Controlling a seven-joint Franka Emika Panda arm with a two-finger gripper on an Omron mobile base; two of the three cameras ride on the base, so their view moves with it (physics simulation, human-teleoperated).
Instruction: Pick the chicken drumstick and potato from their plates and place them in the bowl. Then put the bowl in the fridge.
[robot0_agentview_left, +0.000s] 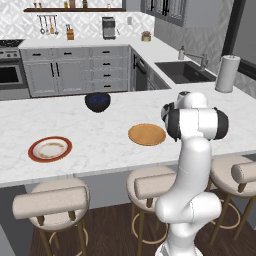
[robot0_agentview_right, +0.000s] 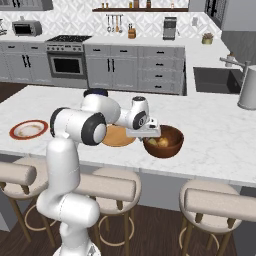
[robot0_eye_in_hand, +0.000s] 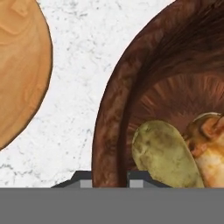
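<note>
Spanning the middle of the kitchen, the white marbled worktop (robot0_agentview_right: 220, 135) has padded stools (robot0_agentview_right: 105, 187) along its near edge, and beyond it grey cabinets (robot0_agentview_right: 125, 67), a steel oven (robot0_agentview_right: 66, 62), a dark sink (robot0_agentview_right: 212, 80) and a patterned tiled wall. A white paper towel roll (robot0_agentview_left: 227, 73) stands by the sink.

In the right base view the bowl (robot0_agentview_right: 164, 141), reddish-brown, glossy and deep, sits near the worktop's near edge, just right of the orange-tan plate (robot0_agentview_right: 117, 136). The red-rimmed white plate (robot0_agentview_right: 28, 129) lies well apart to the left. In the left base view a dark blue bowl-shaped thing (robot0_agentview_left: 98, 101) appears at the far side of the worktop.

Inside the bowl, in the hand view, the potato (robot0_eye_in_hand: 166, 155) is a smooth olive-yellow oval; its long axis runs from upper left to lower right of that view. The chicken drumstick (robot0_eye_in_hand: 209, 146), lumpy and golden-orange, touches it on the right. The bowl's inner wall has streaked, wood-like grain.

The claw (robot0_eye_in_hand: 105, 178) is at the bowl's left rim, one finger on either side of the wall; whether it is pressing on the rim I cannot tell.
</note>
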